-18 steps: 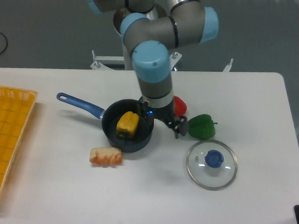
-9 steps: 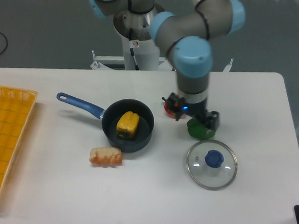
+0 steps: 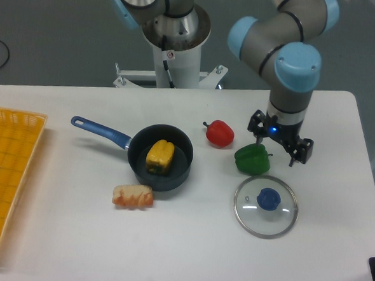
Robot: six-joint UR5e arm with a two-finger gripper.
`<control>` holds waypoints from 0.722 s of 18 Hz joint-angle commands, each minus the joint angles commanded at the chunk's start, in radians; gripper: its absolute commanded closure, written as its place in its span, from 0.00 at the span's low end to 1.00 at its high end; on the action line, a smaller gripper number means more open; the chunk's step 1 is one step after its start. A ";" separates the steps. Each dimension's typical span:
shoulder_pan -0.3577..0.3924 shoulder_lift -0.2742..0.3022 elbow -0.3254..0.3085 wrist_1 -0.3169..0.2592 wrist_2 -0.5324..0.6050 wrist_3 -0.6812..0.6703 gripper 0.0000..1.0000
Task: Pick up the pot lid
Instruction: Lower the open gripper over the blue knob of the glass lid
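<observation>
Glass lid [image 3: 265, 225]: lying on the tabletop [image 3: 187, 255], on the camera side of my pincer [image 3: 276, 151] and lower than it. Position unchanged across the last second.
Blue knob [image 3: 268, 199]: near the lid's middle, exposed. Judged the best hold; being rounded, it could slip if pinched off-centre.
Bread roll [image 3: 133, 196]: well apart, toward the picture's left. No bearing on the reach.
Black pan [image 3: 172, 182]: yellow item [image 3: 160, 157] inside. A second ago I was over by this pan; I have since swung toward the picture's right, past the green pepper. Reads as an approach to the lid, grasp not yet made.
Green pepper [image 3: 253, 160]: just beyond the lid, close to my path. Risk: a finger could brush it on the way in.
Pincer: fingers spread wide, nothing held, apart from the lid. Next, I judge: travel toward the camera, centre over the knob, descend, close gently.
Red pepper [image 3: 220, 135]: farther back, beyond the green one; should stay out of the way.
</observation>
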 joint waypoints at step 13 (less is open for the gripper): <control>-0.060 -0.161 0.130 0.046 0.023 -0.094 0.00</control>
